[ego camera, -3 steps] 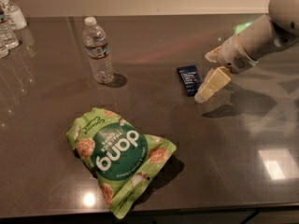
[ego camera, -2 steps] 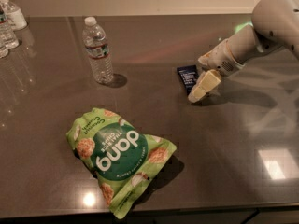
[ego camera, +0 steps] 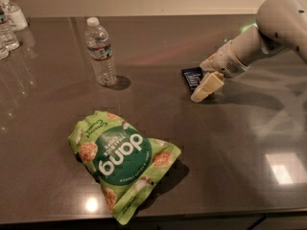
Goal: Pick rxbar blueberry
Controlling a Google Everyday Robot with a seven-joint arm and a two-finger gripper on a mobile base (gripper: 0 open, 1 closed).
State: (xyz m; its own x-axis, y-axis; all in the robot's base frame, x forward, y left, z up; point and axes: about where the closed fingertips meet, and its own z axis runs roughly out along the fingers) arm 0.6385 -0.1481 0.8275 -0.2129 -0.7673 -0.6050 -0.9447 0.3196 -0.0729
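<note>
The green chip bag [ego camera: 125, 164] is showing the brand "dang" in large white letters, upside down to the camera; its smaller print is too small to read. Faint white print on the rxbar blueberry [ego camera: 192, 76], with the gripper [ego camera: 199, 96] hanging at its right edge, is proving unreadable.

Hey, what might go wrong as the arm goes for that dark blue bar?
The gripper sits low at the right edge of the rxbar blueberry, which lies flat on the glossy table: a push may skid it away instead of pinching it. Landing slightly off, it might press the table and miss the thin wrapper.
</note>
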